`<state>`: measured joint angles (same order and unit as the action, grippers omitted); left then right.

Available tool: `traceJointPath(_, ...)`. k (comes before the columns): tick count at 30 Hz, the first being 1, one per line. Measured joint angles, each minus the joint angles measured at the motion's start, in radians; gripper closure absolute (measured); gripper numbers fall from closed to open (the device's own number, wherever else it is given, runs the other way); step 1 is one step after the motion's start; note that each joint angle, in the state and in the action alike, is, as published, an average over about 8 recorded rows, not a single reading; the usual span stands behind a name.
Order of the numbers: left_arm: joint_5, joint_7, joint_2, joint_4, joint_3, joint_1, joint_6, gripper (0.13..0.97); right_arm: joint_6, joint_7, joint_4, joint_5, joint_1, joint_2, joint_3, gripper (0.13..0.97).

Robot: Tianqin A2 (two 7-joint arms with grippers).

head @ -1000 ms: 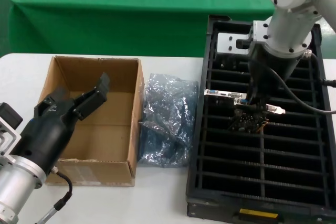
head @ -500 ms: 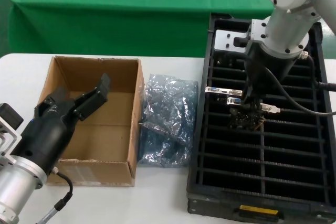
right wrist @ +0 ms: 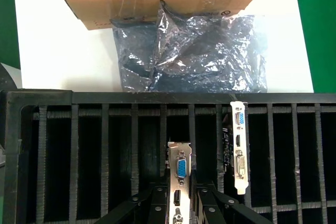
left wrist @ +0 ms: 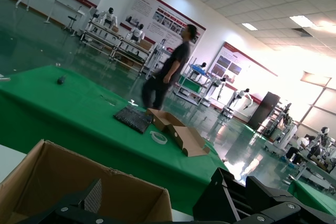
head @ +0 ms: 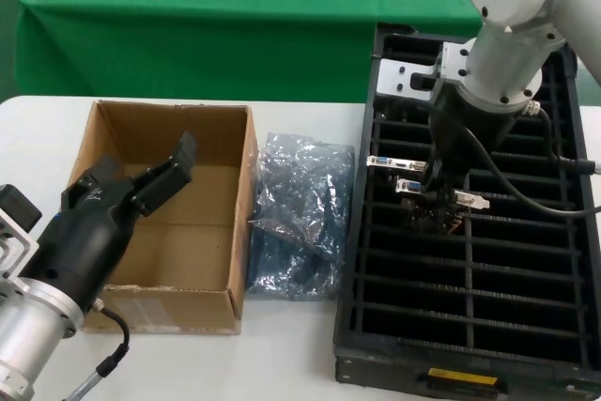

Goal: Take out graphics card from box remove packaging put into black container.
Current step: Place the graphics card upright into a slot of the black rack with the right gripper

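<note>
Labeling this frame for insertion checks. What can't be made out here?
- Held card: head view, the right hand and its arm cover most of the board; seating in the slot can't be told.
- Same card: right wrist view, bracket cut off by the frame edge.
- Box floor: head view, partly hidden by the left hand.
- Container: right side cut off.

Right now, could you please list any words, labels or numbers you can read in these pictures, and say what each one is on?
None can be read.
Yellow label on the black container: too small.
White label on the box: blurred.
Wall posters in the left wrist view: too small.
</note>
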<state>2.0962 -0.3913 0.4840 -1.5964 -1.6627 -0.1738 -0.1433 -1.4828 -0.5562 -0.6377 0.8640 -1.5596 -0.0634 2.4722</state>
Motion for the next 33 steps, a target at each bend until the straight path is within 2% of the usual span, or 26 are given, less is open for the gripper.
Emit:
traceJointPath(27,-0.001,0.005,-0.005,0.008,0.014,-0.004,-0.009,0.132,0.05,0.057,0.032,-0.013,0.032,0.023,0.005,0.9)
traceJointPath(33,0.0,0.005,-0.002,0.001,0.018,-0.002,-0.006,0.132,0.039,0.045,-0.007,-0.018,0.046,0.01,0.005,0.84)
